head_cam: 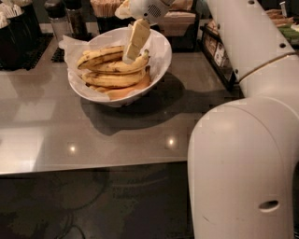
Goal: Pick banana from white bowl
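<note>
The white bowl (159,65), lined with crinkled white paper, stands on the grey counter at the upper middle of the camera view. Several bananas lie in it. The banana (102,57), yellow with dark brown streaks, lies on top at the left. Cleaner yellow bananas (114,79) lie under it. My gripper (131,50) reaches down from the top into the bowl. Its tip is at the right end of the top bananas, at or just above them. It holds nothing that I can see.
My white arm (243,154) fills the right side and foreground. A black wire basket (218,56) stands to the right of the bowl. Black containers (18,28), shakers (58,18) and a cup of sticks (106,11) line the back. The counter's front edge (93,165) runs across the middle.
</note>
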Robot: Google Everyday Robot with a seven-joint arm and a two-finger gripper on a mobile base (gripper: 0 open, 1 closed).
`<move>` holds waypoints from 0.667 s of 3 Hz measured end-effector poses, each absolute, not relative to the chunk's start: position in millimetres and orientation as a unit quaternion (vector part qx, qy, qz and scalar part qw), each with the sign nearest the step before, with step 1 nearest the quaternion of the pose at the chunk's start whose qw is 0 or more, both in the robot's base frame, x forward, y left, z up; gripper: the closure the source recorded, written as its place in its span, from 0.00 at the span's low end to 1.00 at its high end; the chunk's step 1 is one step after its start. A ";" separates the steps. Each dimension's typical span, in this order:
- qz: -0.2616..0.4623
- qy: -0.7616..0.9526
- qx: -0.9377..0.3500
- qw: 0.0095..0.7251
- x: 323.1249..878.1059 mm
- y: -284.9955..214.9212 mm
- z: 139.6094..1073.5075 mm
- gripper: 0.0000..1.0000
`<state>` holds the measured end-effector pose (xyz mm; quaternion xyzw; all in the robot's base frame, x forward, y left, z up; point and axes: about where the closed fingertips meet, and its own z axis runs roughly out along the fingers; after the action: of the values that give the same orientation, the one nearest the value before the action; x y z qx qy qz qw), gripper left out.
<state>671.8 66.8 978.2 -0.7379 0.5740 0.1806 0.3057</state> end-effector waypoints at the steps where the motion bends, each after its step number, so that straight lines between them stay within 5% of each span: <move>1: 0.193 0.559 -0.748 0.300 679.0 90.8 967.5 0.00; 2: 0.193 0.559 -0.746 0.305 682.9 95.8 966.8 0.00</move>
<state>682.9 95.8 966.8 -0.7465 0.5589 0.1930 0.3051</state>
